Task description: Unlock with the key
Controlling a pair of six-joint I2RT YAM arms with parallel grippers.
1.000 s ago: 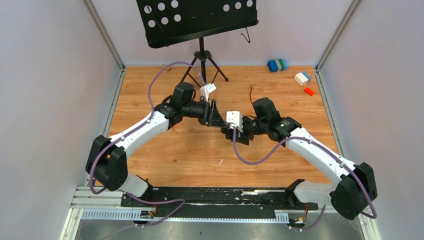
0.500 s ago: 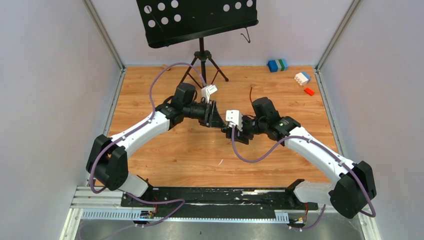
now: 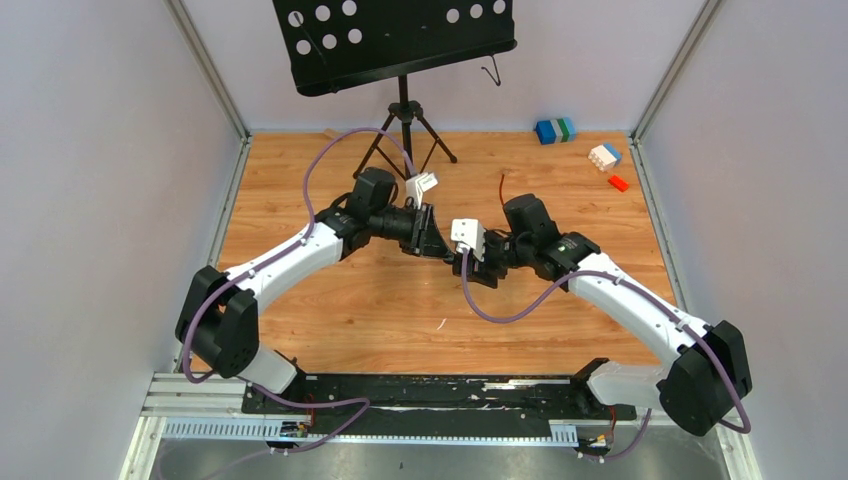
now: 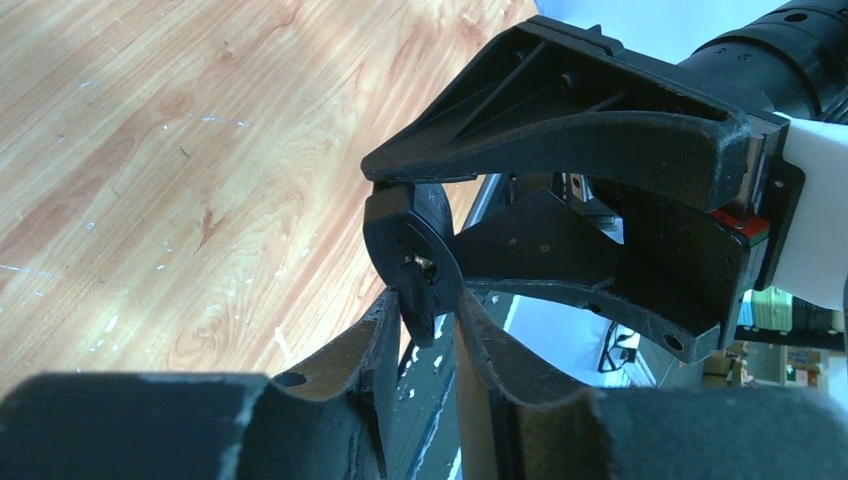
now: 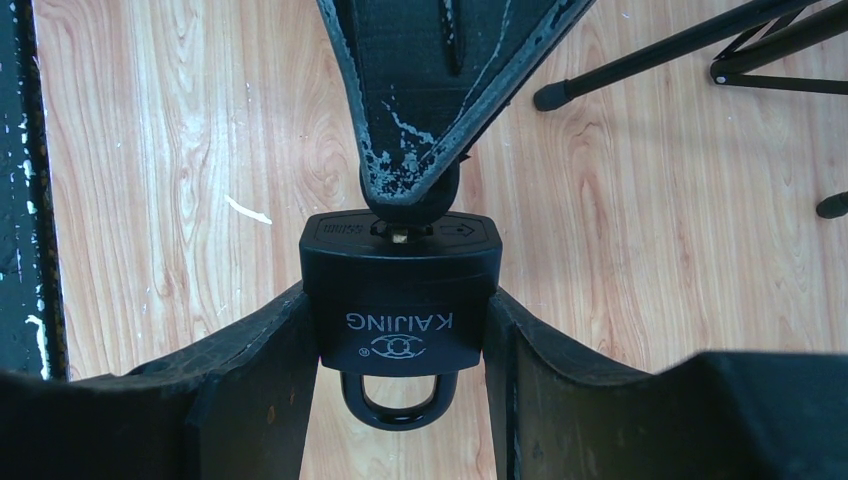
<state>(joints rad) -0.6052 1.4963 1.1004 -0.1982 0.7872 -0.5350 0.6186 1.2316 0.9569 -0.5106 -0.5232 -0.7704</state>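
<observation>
From above, the left pincer [image 3: 437, 247] and right pincer [image 3: 462, 262] meet tip to tip over the tabletop [image 3: 330, 300], their load hidden. The left wrist view shows the left pincer [image 4: 425, 325] narrowed about the black head of the key [image 4: 415, 298], contact unclear, blade in the padlock [image 4: 395, 220]. The right wrist view shows the right pincer [image 5: 400, 335] clamping the black padlock [image 5: 400, 290] by its sides, shackle [image 5: 397, 408] nearest the lens, key mostly covered.

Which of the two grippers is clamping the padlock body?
The right gripper: it squeezes the sides of the black KAIJING padlock. The left gripper only flanks the key in the padlock's keyhole.
</observation>
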